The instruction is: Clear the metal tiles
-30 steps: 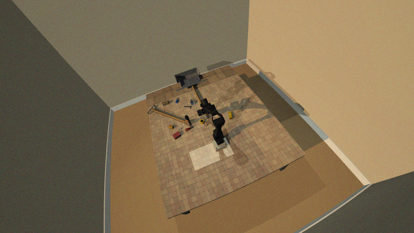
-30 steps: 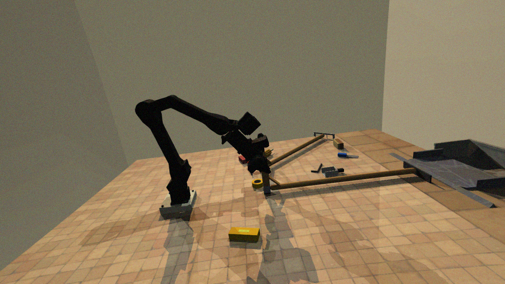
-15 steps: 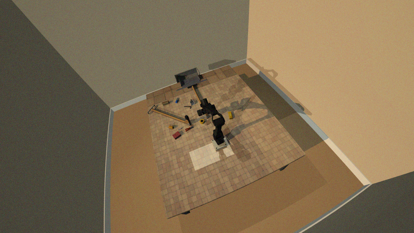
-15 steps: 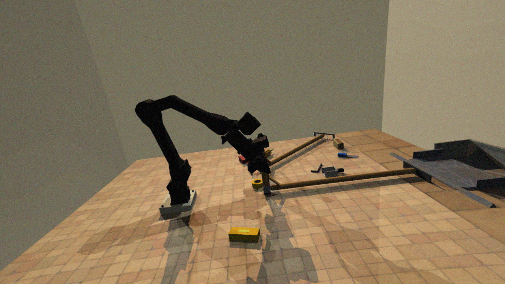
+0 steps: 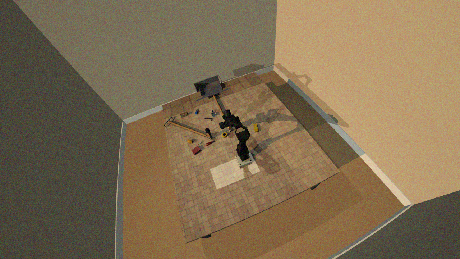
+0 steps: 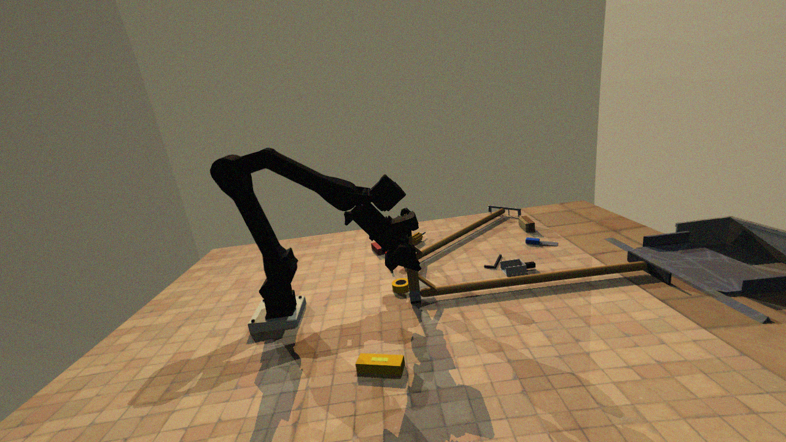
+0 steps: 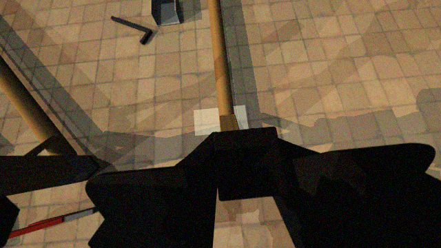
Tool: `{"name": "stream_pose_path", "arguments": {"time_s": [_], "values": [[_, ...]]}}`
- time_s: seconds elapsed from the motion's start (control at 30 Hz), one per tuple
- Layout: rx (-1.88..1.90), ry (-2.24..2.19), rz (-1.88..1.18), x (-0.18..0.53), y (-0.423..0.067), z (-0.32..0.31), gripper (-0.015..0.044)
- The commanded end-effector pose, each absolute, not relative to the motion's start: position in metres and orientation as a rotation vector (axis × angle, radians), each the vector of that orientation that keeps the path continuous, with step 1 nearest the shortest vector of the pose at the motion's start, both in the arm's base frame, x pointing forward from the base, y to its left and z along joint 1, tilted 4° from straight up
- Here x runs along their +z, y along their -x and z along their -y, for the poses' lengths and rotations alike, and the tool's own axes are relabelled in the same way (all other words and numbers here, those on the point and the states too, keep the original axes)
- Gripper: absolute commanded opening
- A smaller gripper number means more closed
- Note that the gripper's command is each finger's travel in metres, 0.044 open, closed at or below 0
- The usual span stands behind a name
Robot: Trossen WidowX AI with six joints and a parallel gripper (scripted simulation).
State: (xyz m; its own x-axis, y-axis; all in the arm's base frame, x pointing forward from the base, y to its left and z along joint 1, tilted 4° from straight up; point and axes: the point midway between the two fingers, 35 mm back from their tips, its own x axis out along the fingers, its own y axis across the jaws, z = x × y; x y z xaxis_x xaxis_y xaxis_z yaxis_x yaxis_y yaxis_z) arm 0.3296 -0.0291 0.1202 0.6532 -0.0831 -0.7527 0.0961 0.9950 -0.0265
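Observation:
The long scraper has a wooden handle (image 5: 217,103) (image 6: 527,277) (image 7: 220,69) that runs low along the table from my gripper to the steel bench plate (image 5: 210,92) (image 6: 692,263). Its blade end (image 6: 656,270) sits at the plate's near edge. My gripper (image 5: 225,121) (image 6: 409,269) (image 7: 233,135) is shut on the scraper's dark grip end, close to the table. The dark catch box (image 5: 207,82) (image 6: 731,233) stands at the plate's far end. I see no metal tiles on the plate.
A second long-handled tool (image 5: 187,128) (image 6: 461,233) (image 7: 24,103) lies to the left. Nearby are a yellow tape roll (image 5: 224,134) (image 6: 400,285), a hex key (image 6: 496,261) (image 7: 134,27), a grey block (image 6: 513,266) (image 7: 167,12) and a yellow block (image 5: 256,127) (image 6: 379,364).

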Motion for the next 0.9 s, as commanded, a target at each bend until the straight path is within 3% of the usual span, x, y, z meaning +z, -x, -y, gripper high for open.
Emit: {"name": "stream_pose_path", "arguments": {"time_s": [0.0, 0.3, 0.87], "values": [[-0.102, -0.016, -0.851, 0.121, -0.330, 0.029, 0.0210], [-0.102, -0.016, -0.851, 0.123, -0.330, 0.029, 0.0440], [-0.101, -0.016, -0.852, 0.171, -0.321, 0.026, 0.0440]]}}
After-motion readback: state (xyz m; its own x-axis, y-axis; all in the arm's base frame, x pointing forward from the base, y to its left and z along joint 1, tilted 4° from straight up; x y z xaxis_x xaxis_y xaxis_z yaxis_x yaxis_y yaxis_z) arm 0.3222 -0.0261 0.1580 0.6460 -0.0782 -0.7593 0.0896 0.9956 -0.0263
